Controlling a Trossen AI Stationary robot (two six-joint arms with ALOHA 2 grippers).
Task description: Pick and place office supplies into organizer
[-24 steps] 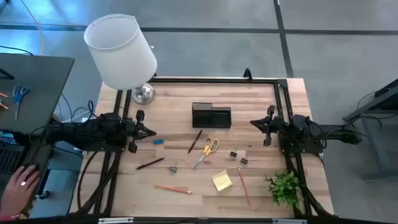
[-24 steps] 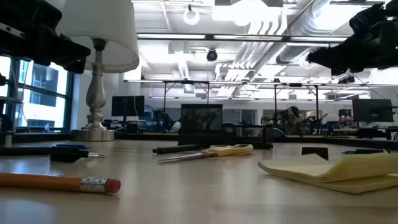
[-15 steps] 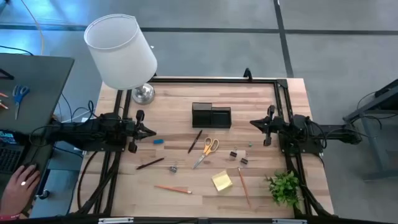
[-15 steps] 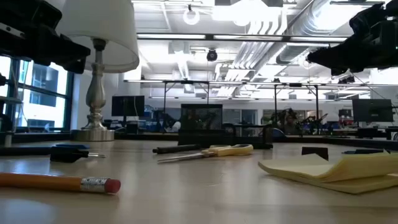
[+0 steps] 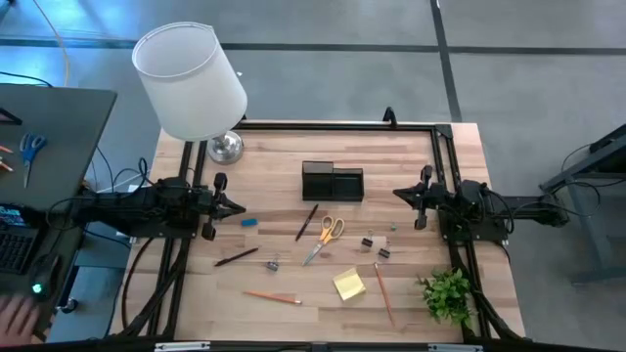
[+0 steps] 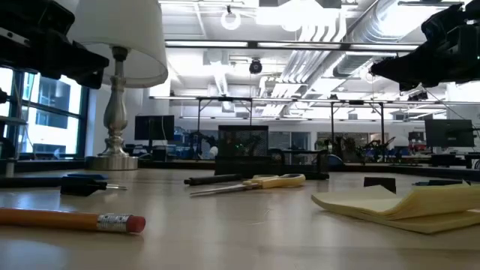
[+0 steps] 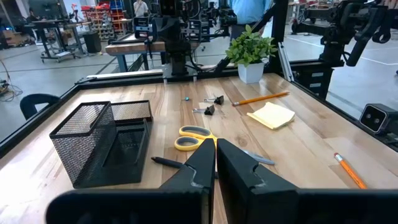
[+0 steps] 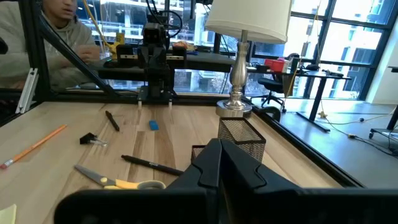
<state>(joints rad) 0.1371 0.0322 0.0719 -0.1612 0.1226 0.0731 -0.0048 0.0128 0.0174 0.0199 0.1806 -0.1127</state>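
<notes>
The black mesh organizer (image 5: 333,182) stands at the table's middle, toward the far side. In front of it lie yellow-handled scissors (image 5: 326,235), a dark pen (image 5: 307,221), another dark pen (image 5: 236,257), a blue eraser (image 5: 250,222), black binder clips (image 5: 375,246), a yellow sticky-note pad (image 5: 349,285) and two orange pencils (image 5: 271,296) (image 5: 383,293). My left gripper (image 5: 235,208) hovers shut at the left, near the eraser. My right gripper (image 5: 399,194) hovers shut at the right, beside the organizer. Neither touches anything.
A white-shaded lamp (image 5: 191,83) stands at the far left corner, and a small green plant (image 5: 448,293) sits at the near right corner. A black frame (image 5: 333,125) runs along the far edge. A person sits beyond the left side (image 8: 37,43).
Both arms and all the table's things have kept still. Only a person's hand outside the table's left side has slid toward the near edge.
</notes>
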